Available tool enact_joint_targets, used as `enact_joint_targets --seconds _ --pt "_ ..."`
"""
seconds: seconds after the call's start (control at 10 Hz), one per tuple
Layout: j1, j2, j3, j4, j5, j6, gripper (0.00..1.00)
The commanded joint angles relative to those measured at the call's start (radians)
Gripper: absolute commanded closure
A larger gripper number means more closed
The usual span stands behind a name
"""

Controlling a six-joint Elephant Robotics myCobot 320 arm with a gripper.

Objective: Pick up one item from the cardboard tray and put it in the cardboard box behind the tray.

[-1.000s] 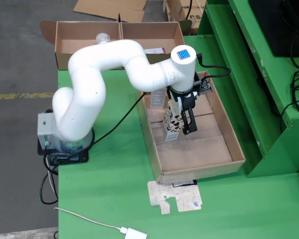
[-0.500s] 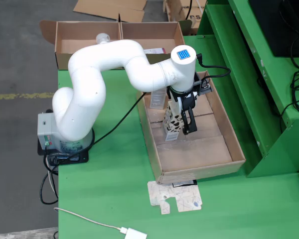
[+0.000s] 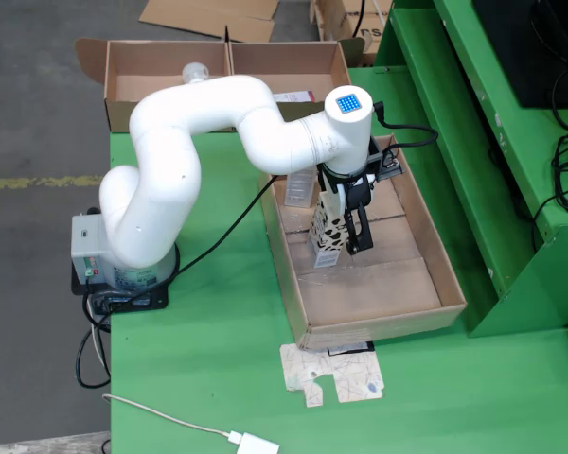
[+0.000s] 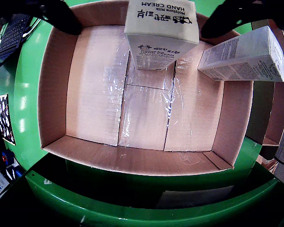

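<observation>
Cream hand-cream carton [image 4: 161, 33] stands upright between the black end effector [image 3: 346, 219] fingers, not yet gripped, inside the brown cardboard tray [image 3: 445, 274].

A green table [image 3: 218, 331] carries the cardboard tray [image 3: 379, 317], arm base [image 3: 123, 274], and a flattened carton [image 3: 331, 374]

Tray [image 4: 54, 85] showing matt brown cardboard, glossy clear tape along floor seams; hand cream carton [image 4: 161, 33] looking smooth printed paperboard; arm [image 3: 218, 113] gleaming white glossy plastic.
</observation>
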Motion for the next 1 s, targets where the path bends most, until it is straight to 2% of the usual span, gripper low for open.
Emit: enact_joint_targets --seconds 0.0,0.5,0.9 --pt "0.005 0.034 0.023 0.014 0.0 0.004 0.5" --pt "0.005 0.034 0.023 0.014 0.0 0.004 1.0" --pt "0.005 0.034 0.023 0.014 0.0 0.004 1.0"
